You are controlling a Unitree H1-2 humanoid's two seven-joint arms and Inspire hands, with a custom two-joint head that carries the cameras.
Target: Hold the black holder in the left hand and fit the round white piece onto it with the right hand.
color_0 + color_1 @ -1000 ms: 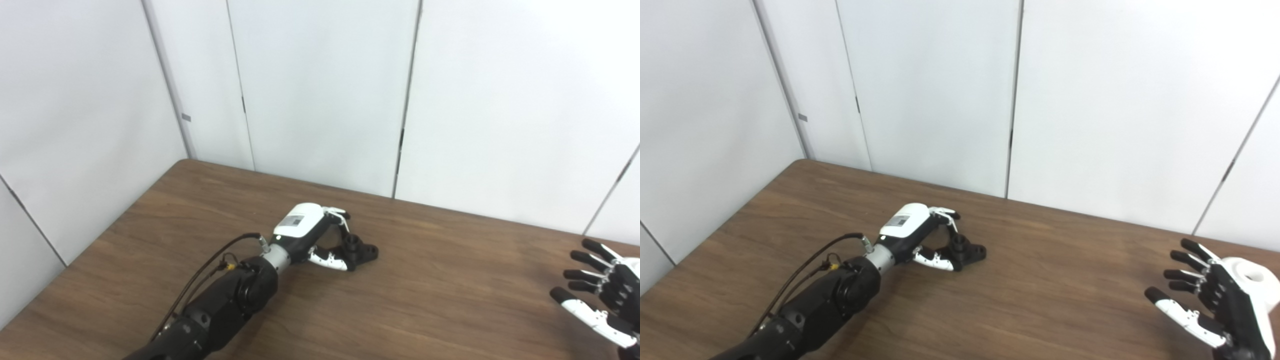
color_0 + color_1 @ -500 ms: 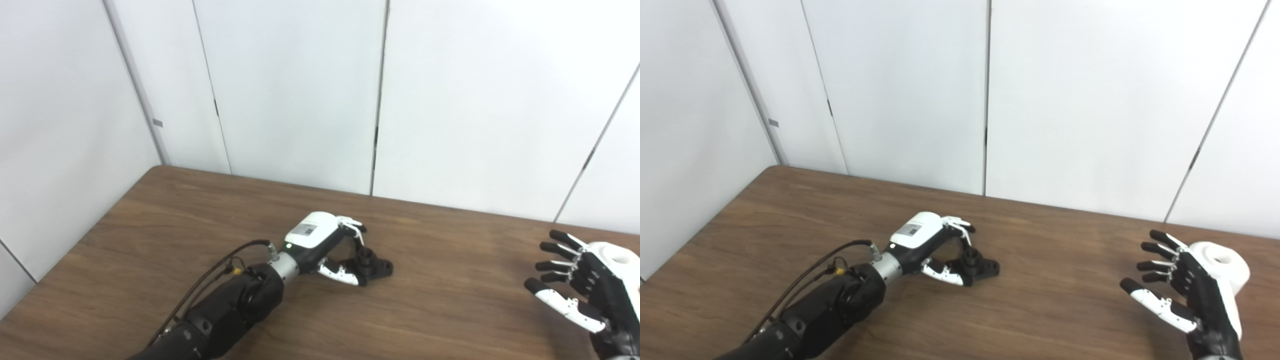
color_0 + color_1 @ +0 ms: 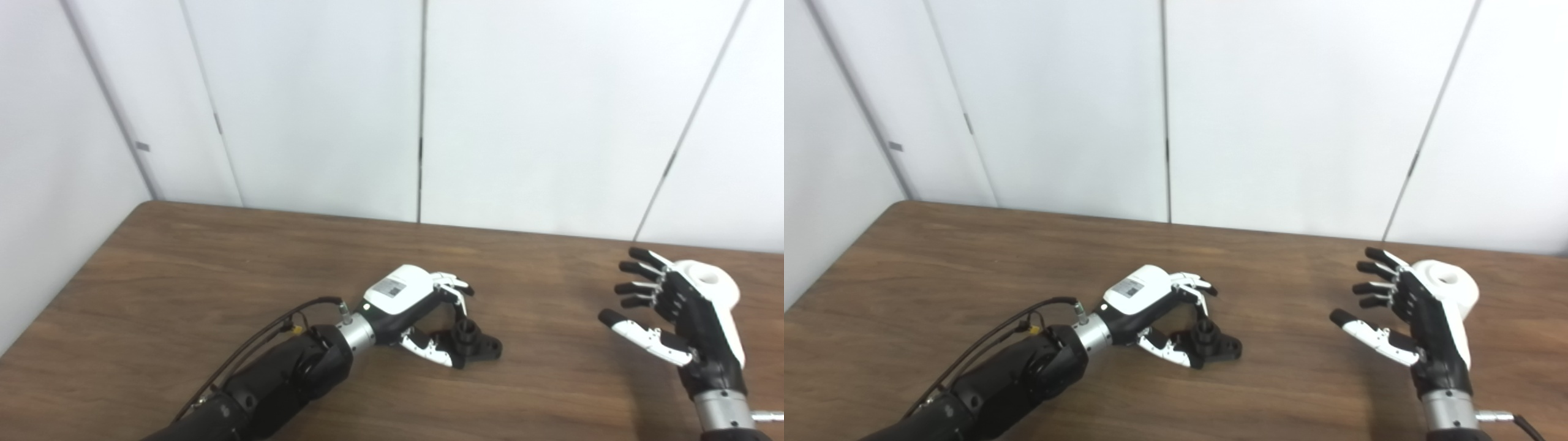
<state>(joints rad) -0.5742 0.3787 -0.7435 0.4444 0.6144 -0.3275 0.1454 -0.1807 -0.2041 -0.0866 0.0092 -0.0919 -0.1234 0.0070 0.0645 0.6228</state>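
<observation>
The round white piece [image 3: 1448, 286] is seen on the brown table [image 3: 968, 257] just behind the right hand [image 3: 1409, 318], partly hidden by it. Since the earlier frames the view has swung rightward, while the hands are posed as before. The black holder [image 3: 1213, 346] is cupped on the table by the left hand [image 3: 1151, 306], thumb and fingers curled around it; the right hand's fingers are spread, holding nothing.

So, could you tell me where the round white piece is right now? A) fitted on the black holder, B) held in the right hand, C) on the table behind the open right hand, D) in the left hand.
C: the round white piece rests on the table behind the right hand, whose fingers are spread and hold nothing.
</observation>
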